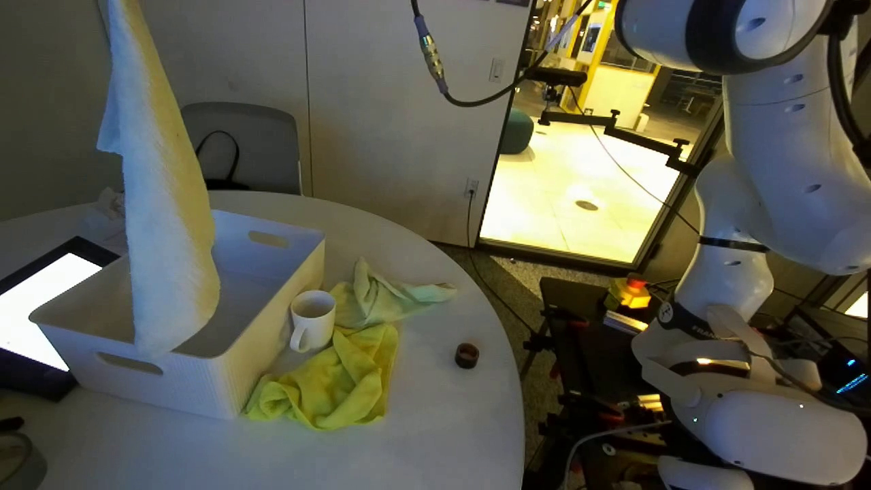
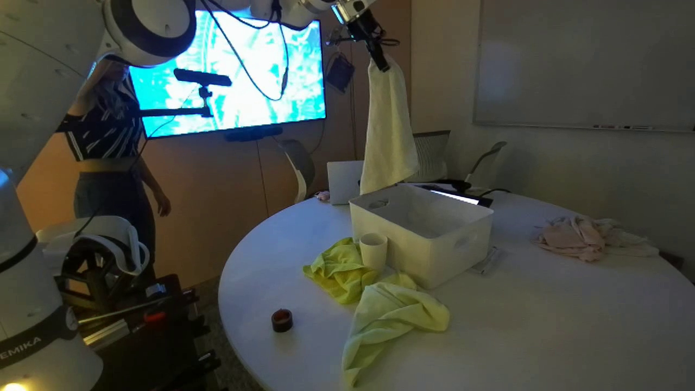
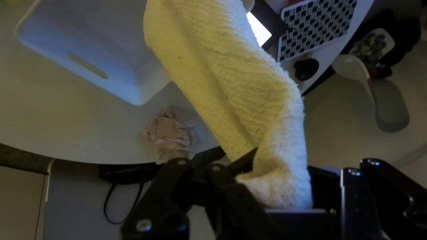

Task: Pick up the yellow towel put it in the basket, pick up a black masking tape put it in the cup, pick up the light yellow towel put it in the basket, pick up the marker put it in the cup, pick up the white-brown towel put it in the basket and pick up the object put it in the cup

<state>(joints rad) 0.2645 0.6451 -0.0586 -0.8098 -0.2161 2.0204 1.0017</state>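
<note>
High over the table my gripper [image 2: 383, 68] is shut on the white-brown towel [image 2: 386, 130], cream-coloured here, which hangs straight down. In the wrist view its pinched end sits between the fingers. The towel's lower end reaches about rim height at one end of the white basket [image 1: 170, 395]; whether it is over the inside I cannot tell. Beside the basket's long wall stands the white cup [image 1: 314, 328]. Around it lie the crumpled yellow towel [image 1: 340, 391] and the light yellow towel [image 2: 391, 315]. The black masking tape [image 2: 282, 324] rests apart, near the table's edge. The marker lies beside one end of the basket.
A tablet with a lit screen [image 1: 41, 320] lies against the basket's far side. A pinkish crumpled cloth [image 2: 575, 239] and a laptop [image 2: 343, 182] are also on the table. A chair [image 1: 252, 143] stands behind it. A person [image 2: 111, 146] stands back by the wall screen.
</note>
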